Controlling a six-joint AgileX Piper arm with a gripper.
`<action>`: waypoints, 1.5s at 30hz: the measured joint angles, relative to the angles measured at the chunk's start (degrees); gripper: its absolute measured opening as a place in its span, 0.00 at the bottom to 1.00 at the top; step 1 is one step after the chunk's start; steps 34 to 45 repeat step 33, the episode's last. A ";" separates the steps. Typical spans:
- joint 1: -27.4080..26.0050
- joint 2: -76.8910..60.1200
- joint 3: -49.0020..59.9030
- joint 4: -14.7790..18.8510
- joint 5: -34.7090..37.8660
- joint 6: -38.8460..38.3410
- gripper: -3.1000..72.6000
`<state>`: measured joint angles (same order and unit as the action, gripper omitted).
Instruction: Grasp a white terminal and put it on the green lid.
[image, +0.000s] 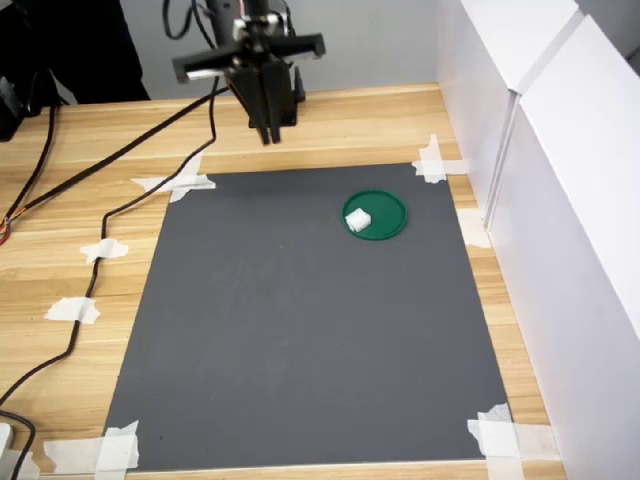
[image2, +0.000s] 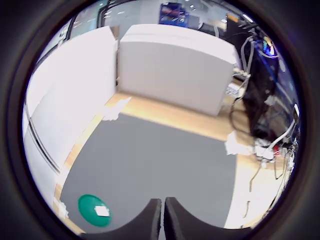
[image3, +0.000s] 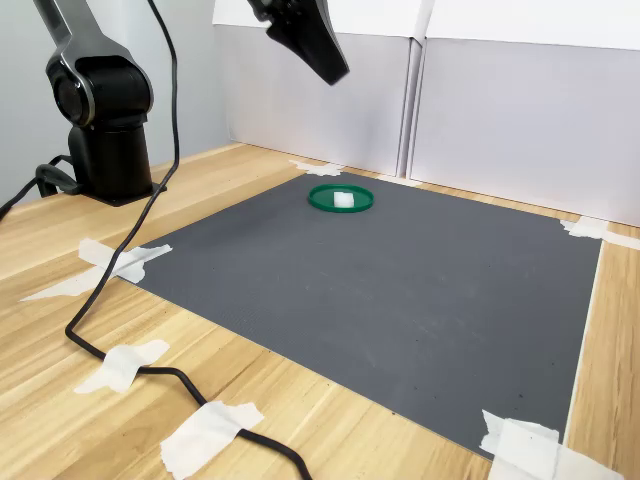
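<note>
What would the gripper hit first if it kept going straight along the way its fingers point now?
Probably the dark grey mat. The gripper, jaws together and empty, hangs above the mat's edge, angled towards it. The round green plastic lid holding the small white terminal block sits off to one side.

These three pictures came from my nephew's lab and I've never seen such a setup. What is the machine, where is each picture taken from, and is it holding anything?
It is a single robot arm with a two-fingered hand. Both exterior views come from cameras standing off the arm, looking at the table from different sides. The round, dark-edged picture is taken from the arm's wrist, so the hand's closed fingers show at its edge. On the wooden table lies a grey mat taped at its corners. On the mat sits a round green lid, and a small white terminal rests on it. The hand is shut, raised above the table away from the lid, and holds nothing.
</note>
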<state>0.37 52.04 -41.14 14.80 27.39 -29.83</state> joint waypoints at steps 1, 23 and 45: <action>-0.92 -2.09 1.30 -0.46 -1.04 0.05 0.03; -5.52 -42.93 37.41 -16.32 -30.23 29.24 0.02; -5.52 -43.88 41.33 -16.84 -29.77 31.41 0.02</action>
